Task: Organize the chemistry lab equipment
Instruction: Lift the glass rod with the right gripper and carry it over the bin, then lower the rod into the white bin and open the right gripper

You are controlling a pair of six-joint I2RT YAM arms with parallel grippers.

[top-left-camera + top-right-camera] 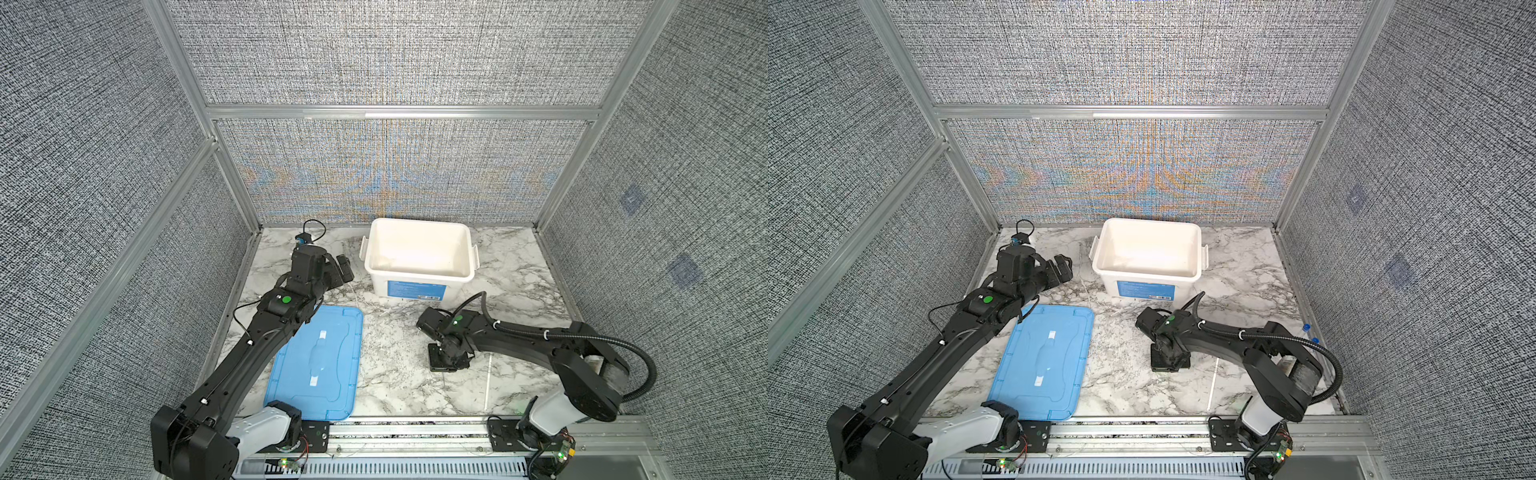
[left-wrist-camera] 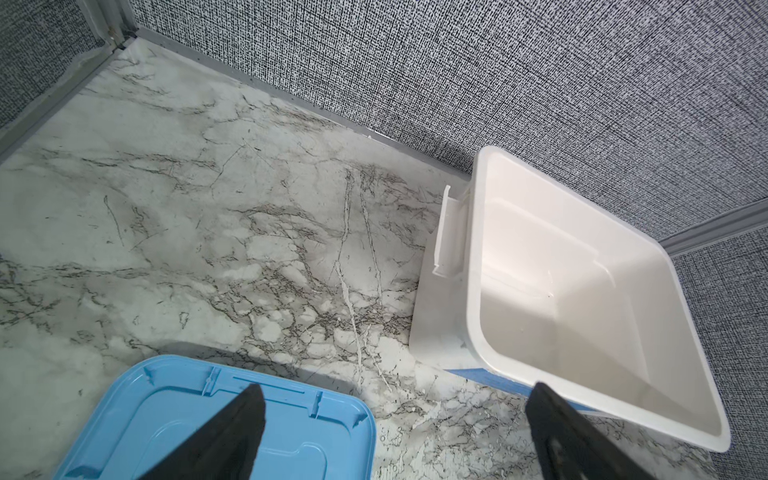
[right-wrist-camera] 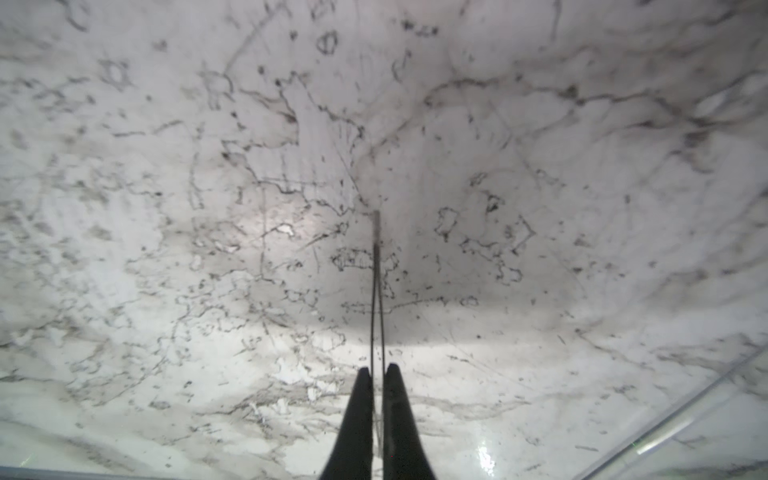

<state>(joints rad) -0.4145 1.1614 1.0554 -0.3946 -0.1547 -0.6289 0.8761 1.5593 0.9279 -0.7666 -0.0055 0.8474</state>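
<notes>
The right pincer [image 3: 377, 370] points down at the tabletop [image 3: 166, 208], clamped on thin tweezers [image 3: 377, 249]. The left pincer [image 2: 397, 390] hovers beside the tub [image 2: 472, 257], spread wide apart.

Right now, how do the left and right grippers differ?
Opening: the left gripper has its fingers spread wide and holds nothing; the right gripper has its fingers shut on thin tweezers.
Place: the left gripper is beside the white tub; the right gripper points down at the marble table in front of the tub.
Shared: black, two-fingered.
</notes>
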